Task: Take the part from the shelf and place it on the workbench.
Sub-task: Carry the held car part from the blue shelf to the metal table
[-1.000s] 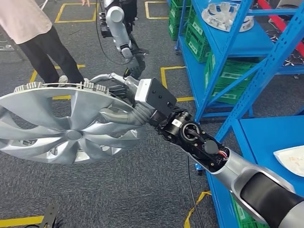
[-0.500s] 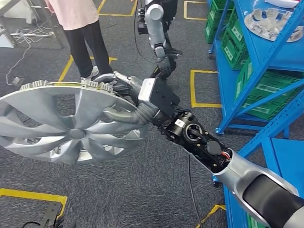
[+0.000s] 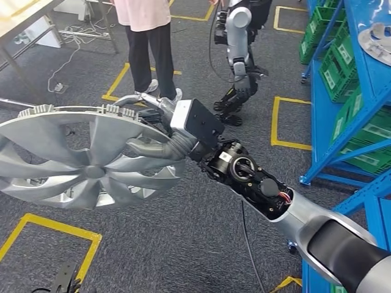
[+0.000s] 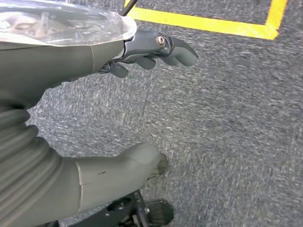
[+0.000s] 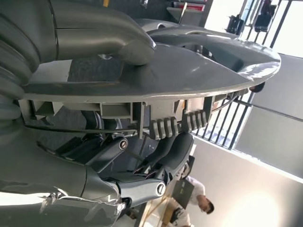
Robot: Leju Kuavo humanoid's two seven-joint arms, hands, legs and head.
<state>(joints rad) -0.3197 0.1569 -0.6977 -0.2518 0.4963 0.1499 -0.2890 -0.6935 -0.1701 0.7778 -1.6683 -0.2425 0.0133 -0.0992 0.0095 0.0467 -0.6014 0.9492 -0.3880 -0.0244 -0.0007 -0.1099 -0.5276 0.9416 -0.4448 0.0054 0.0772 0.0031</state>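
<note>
The part is a large silver wheel cover (image 3: pixel 87 165) with curved spokes, held out flat above the grey carpet on the left of the head view. My right hand (image 3: pixel 159 137) grips its rim, the thumb lying on the top face and the fingers underneath. In the right wrist view the thick grey thumb (image 5: pixel 107 35) presses on the wheel cover (image 5: pixel 171 71) and the dark fingers (image 5: pixel 143 184) curl under the ribbed rim. My left hand (image 4: pixel 71 61) hangs over the carpet with its thumb and fingers apart and nothing in it.
A person (image 3: pixel 147 36) in a pink top and black trousers stands ahead. Another humanoid robot (image 3: pixel 239 49) stands to their right. Blue shelving (image 3: pixel 364 91) with green crates (image 3: pixel 336 67) runs along the right. A table (image 3: pixel 23 18) is at far left. Yellow lines (image 3: pixel 55 229) mark the floor.
The camera has turned left, so the shelving, the person and the other robot slide right in the picture. My right hand keeps the same hold on the wheel cover.
</note>
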